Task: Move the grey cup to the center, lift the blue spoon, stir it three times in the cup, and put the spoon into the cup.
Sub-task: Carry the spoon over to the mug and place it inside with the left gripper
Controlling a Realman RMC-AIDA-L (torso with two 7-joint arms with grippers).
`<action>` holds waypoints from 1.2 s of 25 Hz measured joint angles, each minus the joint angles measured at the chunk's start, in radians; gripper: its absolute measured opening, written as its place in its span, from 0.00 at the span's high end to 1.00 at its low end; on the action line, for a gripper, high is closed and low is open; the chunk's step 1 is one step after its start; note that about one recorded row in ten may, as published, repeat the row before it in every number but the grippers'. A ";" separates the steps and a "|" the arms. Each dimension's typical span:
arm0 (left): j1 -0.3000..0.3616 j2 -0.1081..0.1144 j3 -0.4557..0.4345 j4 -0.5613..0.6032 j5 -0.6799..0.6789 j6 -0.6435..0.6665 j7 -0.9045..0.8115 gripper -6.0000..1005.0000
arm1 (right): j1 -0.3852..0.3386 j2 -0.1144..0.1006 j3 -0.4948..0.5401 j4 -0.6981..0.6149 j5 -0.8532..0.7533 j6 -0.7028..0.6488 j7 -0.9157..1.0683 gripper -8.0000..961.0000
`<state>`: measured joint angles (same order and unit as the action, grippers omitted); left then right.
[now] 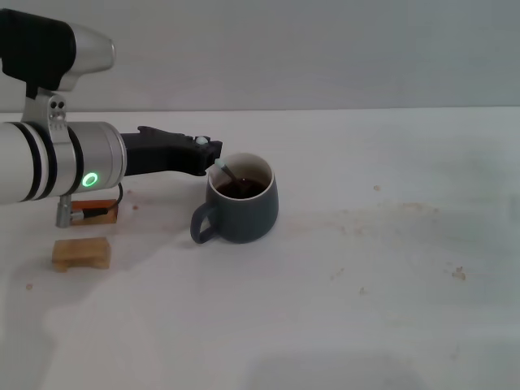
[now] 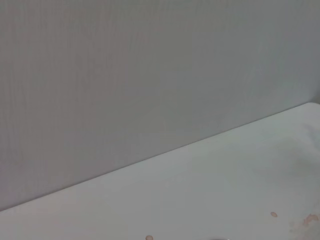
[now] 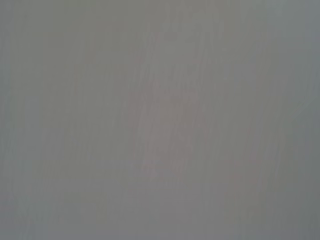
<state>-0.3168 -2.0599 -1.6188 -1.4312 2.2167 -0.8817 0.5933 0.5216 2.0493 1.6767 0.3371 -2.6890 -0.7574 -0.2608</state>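
The grey cup (image 1: 242, 210) stands on the white table left of the middle, its handle toward the front left, with dark liquid inside. The blue spoon (image 1: 221, 170) leans in the cup, its pale handle rising at the cup's left rim and its bowl down in the liquid. My left gripper (image 1: 213, 156) reaches in from the left, and its black tip is right at the top of the spoon's handle, above the cup's left rim. Whether it holds the spoon is not clear. The right arm is out of view.
Two small wooden blocks lie left of the cup, one (image 1: 81, 253) near the front and one (image 1: 94, 213) partly under my left arm. The white table (image 1: 374, 276) has faint brown stains on the right. A grey wall stands behind.
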 joint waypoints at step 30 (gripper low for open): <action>0.014 -0.003 -0.003 -0.040 0.005 -0.095 0.016 0.84 | 0.013 -0.008 0.000 0.000 -0.025 0.003 -0.001 0.95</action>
<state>-0.3024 -2.0625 -1.6220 -1.4715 2.2214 -0.9771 0.6094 0.5351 2.0416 1.6768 0.3374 -2.7136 -0.7546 -0.2622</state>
